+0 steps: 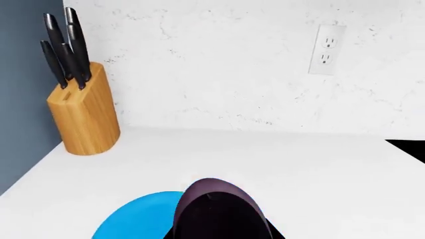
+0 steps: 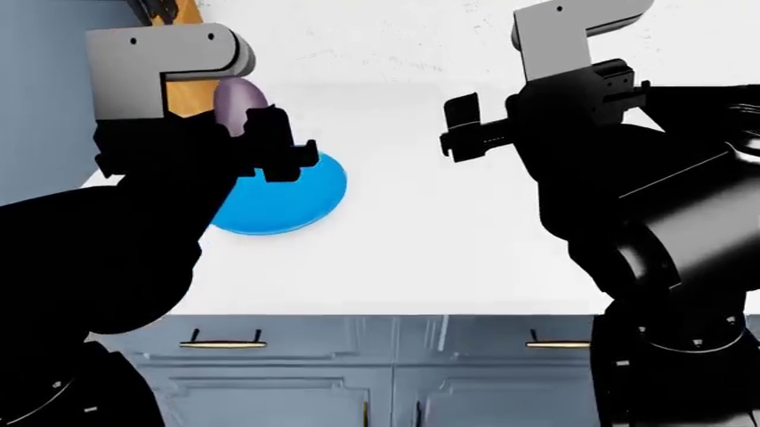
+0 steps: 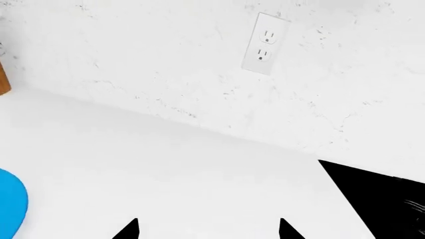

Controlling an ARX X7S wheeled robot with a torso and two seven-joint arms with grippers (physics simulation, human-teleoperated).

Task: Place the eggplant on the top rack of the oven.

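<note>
The eggplant (image 2: 237,100) is held off the counter in the closed left gripper (image 2: 255,133), its pale lilac end pointing up in the head view; the left wrist view shows its dark purple body (image 1: 216,209) filling the space between the jaws. It hangs above the near edge of one blue plate (image 2: 291,196), which lies flat on the white countertop (image 2: 451,240) with nothing on it. The left arm is bent, its wrist raised over the plate. The right arm is raised too, well apart from the left one, with the right gripper (image 3: 207,230) open over bare counter: two dark fingertips (image 3: 127,230) stand spread with nothing between them. One wooden knife block (image 1: 85,112) stands in the counter's back corner holding five black-handled knives (image 1: 65,47). One wall outlet (image 1: 327,50) sits on the marbled backsplash.
</note>
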